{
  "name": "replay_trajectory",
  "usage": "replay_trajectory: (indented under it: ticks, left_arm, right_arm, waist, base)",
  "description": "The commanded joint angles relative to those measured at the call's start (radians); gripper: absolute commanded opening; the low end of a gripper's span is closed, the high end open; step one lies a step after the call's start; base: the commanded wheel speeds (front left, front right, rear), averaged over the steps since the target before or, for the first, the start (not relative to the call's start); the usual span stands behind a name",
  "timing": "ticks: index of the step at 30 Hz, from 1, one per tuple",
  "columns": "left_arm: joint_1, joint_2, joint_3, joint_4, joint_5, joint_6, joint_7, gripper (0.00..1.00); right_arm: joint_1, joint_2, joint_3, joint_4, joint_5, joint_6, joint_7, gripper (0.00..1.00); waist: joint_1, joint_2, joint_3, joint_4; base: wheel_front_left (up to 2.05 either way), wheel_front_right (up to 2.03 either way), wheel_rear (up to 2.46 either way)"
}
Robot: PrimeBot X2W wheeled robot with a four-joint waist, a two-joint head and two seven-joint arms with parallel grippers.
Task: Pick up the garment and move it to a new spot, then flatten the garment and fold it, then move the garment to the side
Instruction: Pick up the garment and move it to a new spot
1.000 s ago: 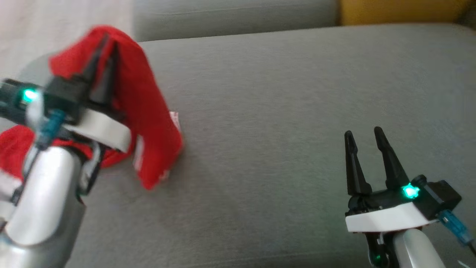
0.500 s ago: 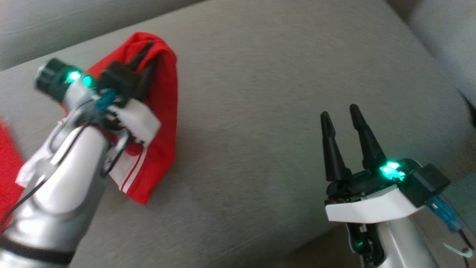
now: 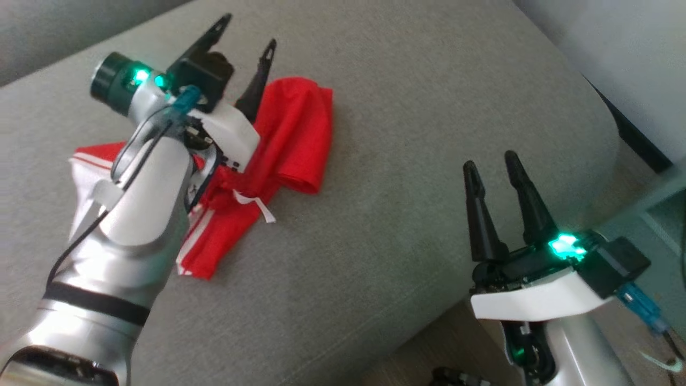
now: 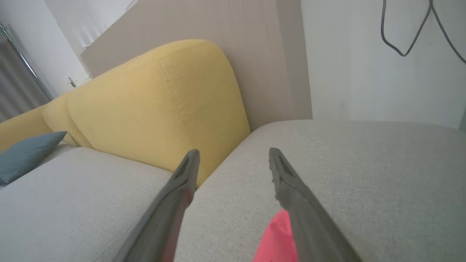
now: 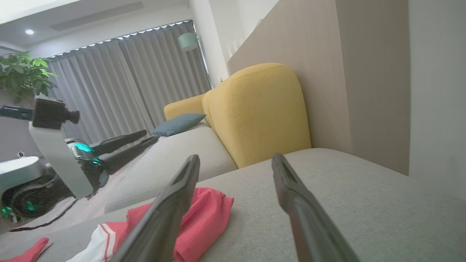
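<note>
Lying in a crumpled heap on the grey cushion (image 3: 429,96), the red garment (image 3: 297,134) sits partly under the left arm (image 3: 134,225), its white striped trim (image 3: 83,171) bunched toward the robot's left. The left gripper (image 3: 250,31) hovers just above the heap, jaws spread wide with nothing between them. The right gripper (image 3: 491,161) hangs well apart near the cushion's front edge, jaws parted too and empty. The cloth looks light, soft and limp, so it'll sag and bunch wherever it's lifted. I'd judge the trimmed hem corners the best hold for spreading it flat.
</note>
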Motion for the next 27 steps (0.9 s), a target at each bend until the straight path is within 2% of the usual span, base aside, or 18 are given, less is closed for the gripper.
replay_trajectory:
  ticks: [1,8,14,19,24,27]
  left_arm:
    - [-0.04,0.026,0.044,-0.028,-0.006,0.008,-0.012,1.0]
    - [0.026,0.034,0.084,-0.062,-0.049,0.044,-0.06,1.0]
    - [0.18,0.052,0.115,-0.145,-0.089,0.075,-0.071,1.0]
    - [0.389,0.068,0.176,-0.286,-0.135,0.129,-0.072,1.0]
    - [0.574,0.046,0.208,-0.415,-0.141,0.18,-0.072,1.0]
    - [0.634,0.03,0.214,-0.443,-0.135,0.191,-0.072,1.0]
  right_arm:
    - [-0.017,-0.005,0.016,-0.028,-0.006,0.008,-0.006,1.0]
    - [-0.003,-0.005,-0.048,0.01,-0.061,0.008,-0.006,1.0]
    - [0.023,-0.005,-0.104,0.038,-0.112,0.008,-0.006,1.0]
    - [0.048,-0.005,-0.129,0.051,-0.128,0.008,-0.006,1.0]
    - [0.085,-0.005,-0.147,0.068,-0.147,0.008,-0.006,1.0]
    - [0.093,-0.005,-0.147,0.076,-0.166,0.008,-0.006,1.0]
  waist:
    - [-0.0001,-0.0001,-0.016,0.035]
    - [-0.0001,-0.0001,-0.077,0.218]
    - [-0.0001,-0.0001,-0.138,0.382]
    - [-0.0001,-0.0001,-0.175,0.476]
    - [-0.0001,-0.0001,-0.192,0.552]
    - [-0.0001,-0.0001,-0.187,0.581]
  base:
    - [0.0,0.0,0.0]
    - [0.0,0.0,0.0]
    - [0.0,0.0,0.0]
    - [0.0,0.0,0.0]
    - [0.0,0.0,0.0]
    - [0.0,0.0,0.0]
